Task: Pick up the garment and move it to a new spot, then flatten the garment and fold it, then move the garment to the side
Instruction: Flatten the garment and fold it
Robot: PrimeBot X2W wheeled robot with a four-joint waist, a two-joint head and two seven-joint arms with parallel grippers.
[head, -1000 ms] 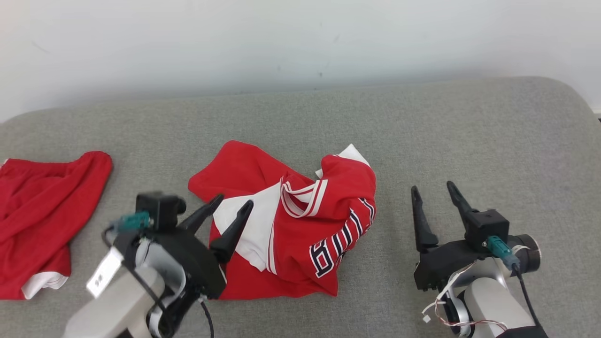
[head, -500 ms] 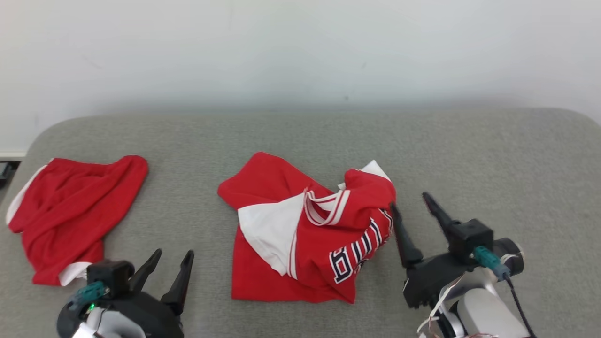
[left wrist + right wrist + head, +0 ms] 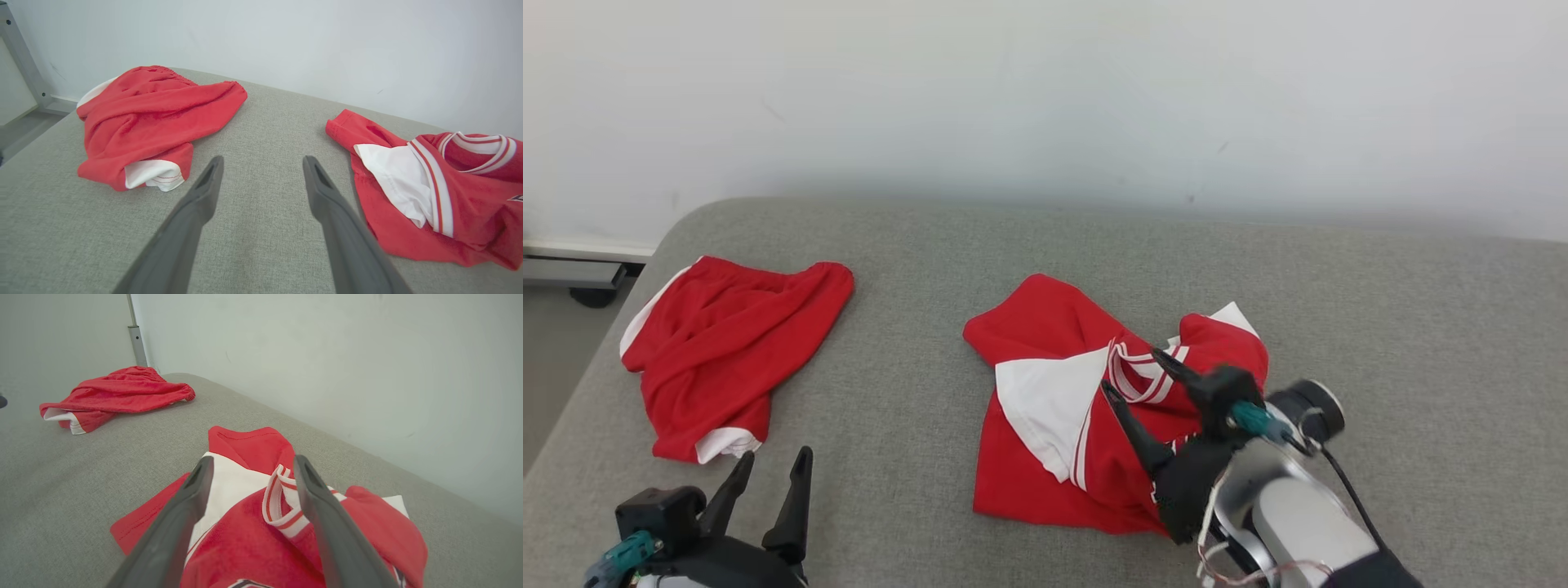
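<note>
The garment [image 3: 1054, 408], a crumpled red and white jersey with a striped collar and dark lettering, lies mid-surface; it also shows in the left wrist view [image 3: 429, 204] and the right wrist view [image 3: 249, 443]. My right gripper [image 3: 1133, 369] hovers open over the jersey's collar area, its fingers straddling the white panel and collar [image 3: 253, 459], with nothing held between them. My left gripper [image 3: 777, 454] stands open at the lower left, above bare grey fabric [image 3: 263, 159] and well to the left of the jersey.
A second red garment with white trim [image 3: 735, 343] lies bunched at the far left [image 3: 155, 114] [image 3: 118, 392]. The grey cushioned surface [image 3: 915, 269] ends at a rounded left edge, with floor and a metal frame [image 3: 572, 273] beyond. A white wall runs behind.
The head camera has swung left. My right gripper has moved left from beside the jersey to over its collar. My left gripper has drawn back off the jersey's left side. Both stay open.
</note>
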